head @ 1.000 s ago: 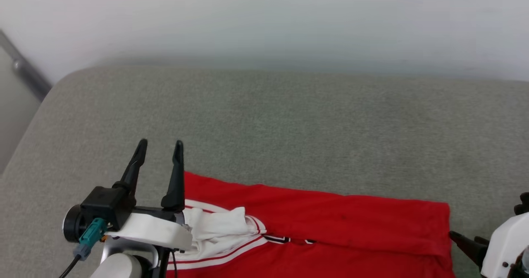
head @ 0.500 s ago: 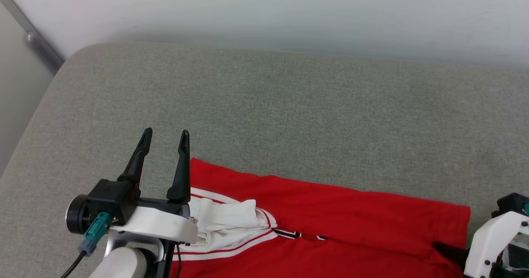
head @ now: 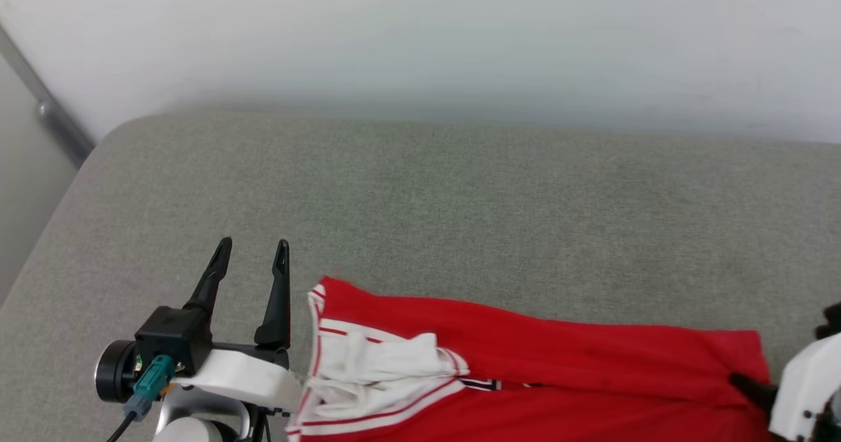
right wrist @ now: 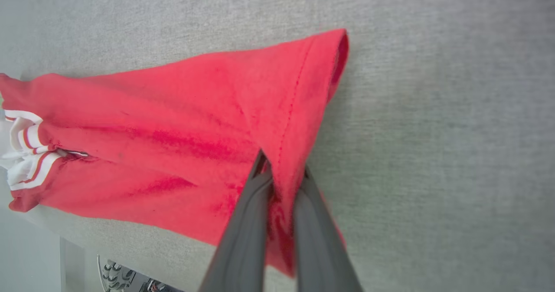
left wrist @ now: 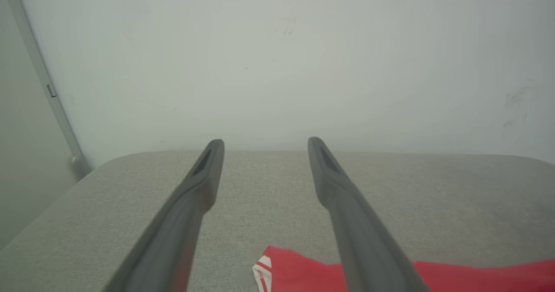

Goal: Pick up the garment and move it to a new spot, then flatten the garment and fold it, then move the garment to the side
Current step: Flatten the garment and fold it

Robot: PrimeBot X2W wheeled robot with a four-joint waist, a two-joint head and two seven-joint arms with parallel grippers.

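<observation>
Two fingers of our right gripper clamp one red jersey by its hem; the jersey lies on the grey cushion. Our left gripper holds its two fingers apart, empty.

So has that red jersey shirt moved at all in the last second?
Yes. The red jersey shirt has slid rightwards, away from the grey cushion's rounded left corner, toward the right pincer gripping its hem.

A grey woven fabric cushion rounds off at ten o'clock. A red, white-trimmed jersey garment lies on it at six o'clock.
</observation>
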